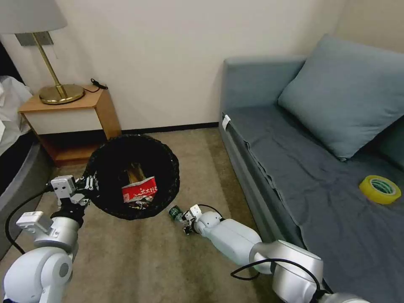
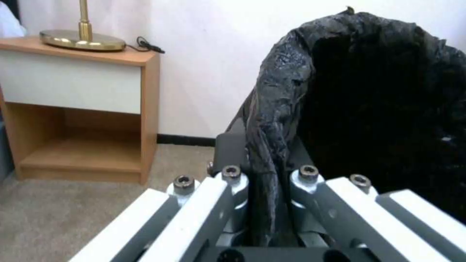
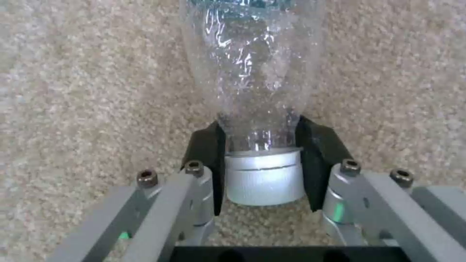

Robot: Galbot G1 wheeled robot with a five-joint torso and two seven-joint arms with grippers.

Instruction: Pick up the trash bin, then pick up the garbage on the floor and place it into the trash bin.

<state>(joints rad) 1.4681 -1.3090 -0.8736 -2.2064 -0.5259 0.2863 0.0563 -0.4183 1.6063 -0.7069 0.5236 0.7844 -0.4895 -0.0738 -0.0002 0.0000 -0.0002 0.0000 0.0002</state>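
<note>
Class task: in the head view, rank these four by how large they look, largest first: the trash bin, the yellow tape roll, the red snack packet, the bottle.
1. Trash bin
2. Tape roll
3. Snack packet, close to the tape roll in apparent size, so that order is unsure
4. Bottle

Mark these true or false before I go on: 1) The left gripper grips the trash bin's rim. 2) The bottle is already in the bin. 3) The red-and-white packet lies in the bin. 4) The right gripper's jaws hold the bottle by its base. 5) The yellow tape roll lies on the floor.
1) True: the left gripper pinches the trash bin rim.
2) False: the bottle is outside it, over the carpet.
3) True: red-and-white packet.
4) False: the right gripper jaws clamp its cap end.
5) False: the yellow tape roll lies on the sofa.
</note>
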